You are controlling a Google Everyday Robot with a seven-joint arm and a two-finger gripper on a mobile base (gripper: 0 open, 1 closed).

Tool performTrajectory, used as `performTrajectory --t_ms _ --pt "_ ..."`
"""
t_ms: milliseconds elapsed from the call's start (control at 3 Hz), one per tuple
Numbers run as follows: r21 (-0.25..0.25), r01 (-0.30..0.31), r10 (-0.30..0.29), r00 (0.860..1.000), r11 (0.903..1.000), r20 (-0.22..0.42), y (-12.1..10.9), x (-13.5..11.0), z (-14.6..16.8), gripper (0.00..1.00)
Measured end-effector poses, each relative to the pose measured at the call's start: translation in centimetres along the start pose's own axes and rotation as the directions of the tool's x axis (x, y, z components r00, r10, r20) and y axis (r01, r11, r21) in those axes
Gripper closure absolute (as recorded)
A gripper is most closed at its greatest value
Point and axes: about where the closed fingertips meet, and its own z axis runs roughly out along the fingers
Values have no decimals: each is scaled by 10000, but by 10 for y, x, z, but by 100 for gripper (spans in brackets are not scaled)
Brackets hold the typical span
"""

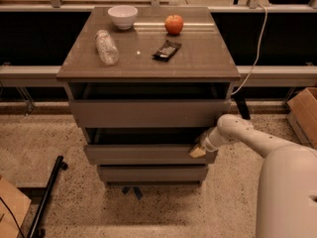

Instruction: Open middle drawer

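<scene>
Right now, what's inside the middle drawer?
Only a dark gap shows above the front of the middle drawer. Nothing can be made out inside, because the top drawer overhangs it. The gripper sits at the front's right end.

Three drawers, gripper at middle drawer

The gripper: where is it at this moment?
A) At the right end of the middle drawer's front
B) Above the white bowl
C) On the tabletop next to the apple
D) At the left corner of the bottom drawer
A: the gripper is at the right end of the middle drawer, well below the tabletop.
</scene>
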Motion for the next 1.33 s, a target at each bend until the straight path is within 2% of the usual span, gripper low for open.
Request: performTrajectory --t_ms 333,667,1000,1333 --pt "-1 0 0 10000 10000 -1 0 -1 -1 100" --pt "-146 2 -4 9999 9999 -124 17 2 -13 100" --pt "-146 2 -4 9999 9999 -124 17 2 -13 100" --pt "-213 -69 64 9997 9997 -218 30 5 -22 83"
